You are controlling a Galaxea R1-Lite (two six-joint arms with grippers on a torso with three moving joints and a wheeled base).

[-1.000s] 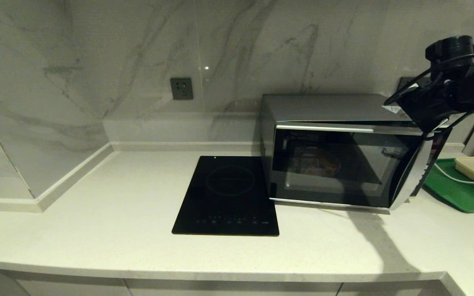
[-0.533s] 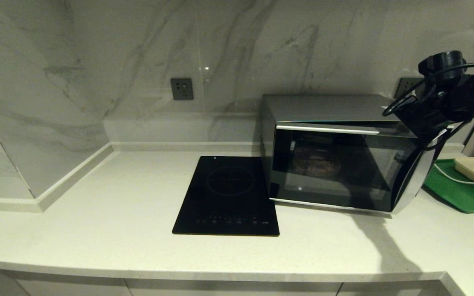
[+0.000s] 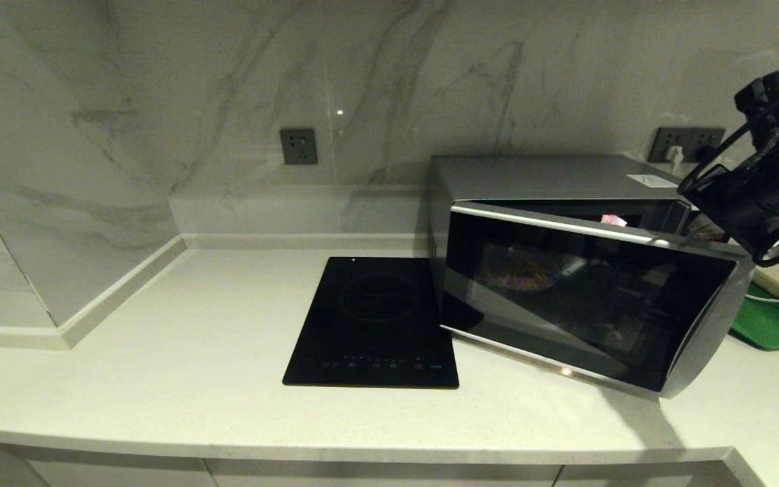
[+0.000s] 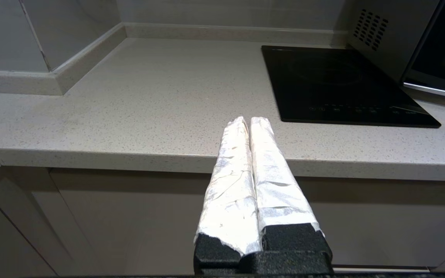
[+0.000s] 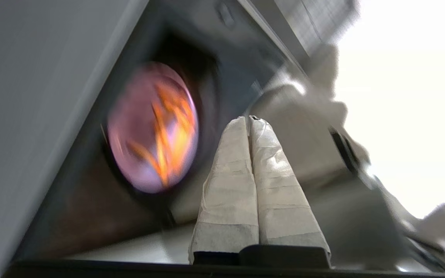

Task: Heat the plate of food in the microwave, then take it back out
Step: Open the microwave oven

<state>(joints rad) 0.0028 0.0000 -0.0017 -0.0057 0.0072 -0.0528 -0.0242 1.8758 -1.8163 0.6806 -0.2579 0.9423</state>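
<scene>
A: Silver boxy microwave (image 3: 565, 270) door ajar, and the round lavender plate of orange fries (image 5: 153, 127) sits inside!

B: Right gripper (image 5: 249, 119) by the opening, fingers pressed together, empty. Left gripper (image 4: 245, 120) parked at the pale desk (image 4: 149, 100) edge, fingers together.

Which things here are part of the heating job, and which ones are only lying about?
Part of the job:
microwave, door partly open
plate of food, inside it
right gripper, shut, at the opening

Lying about:
induction cooktop
green tray
left gripper, parked
</scene>
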